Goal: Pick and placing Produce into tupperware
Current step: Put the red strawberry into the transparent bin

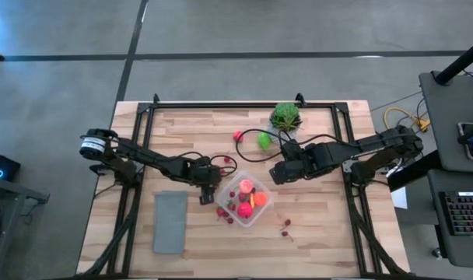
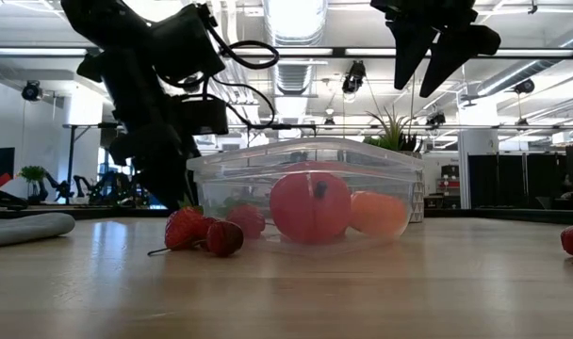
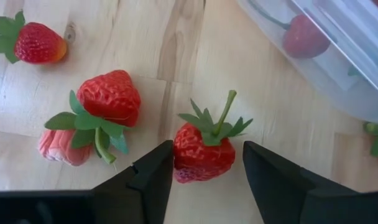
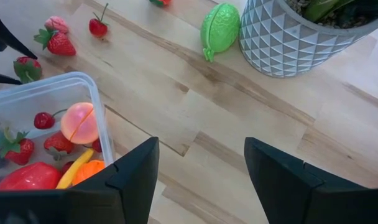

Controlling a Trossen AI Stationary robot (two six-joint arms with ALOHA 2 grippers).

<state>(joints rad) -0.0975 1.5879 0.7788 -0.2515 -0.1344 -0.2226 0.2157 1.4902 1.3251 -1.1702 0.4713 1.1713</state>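
Observation:
The clear tupperware (image 1: 257, 218) sits mid-table and holds a pink ball (image 4: 80, 122), an orange piece (image 4: 89, 171) and red berries. My left gripper (image 3: 207, 158) is open, low at the box's left side (image 1: 208, 196). Its fingers stand on either side of a strawberry (image 3: 204, 149) that lies on the wood with its stem up. Two more strawberries (image 3: 108, 96) (image 3: 36, 42) and a pale pink berry (image 3: 58, 146) lie nearby. My right gripper (image 4: 201, 162) is open and empty, raised above the table right of the box (image 1: 277, 173). My left gripper stands open around the strawberry, coming from above. The inner side of one finger (image 3: 158, 168) lies right at the berry's side (image 3: 179, 155), and I cannot tell whether it touches. The other finger stands apart from it. The berry rests on the table.
A bright green piece (image 4: 219, 28) and a red berry (image 1: 238, 136) lie toward the far edge beside the spiky plant's white pot (image 4: 301, 37). A flat grey rectangle (image 1: 170, 222) lies near the left front. Two small berries (image 1: 285, 227) lie right of the box.

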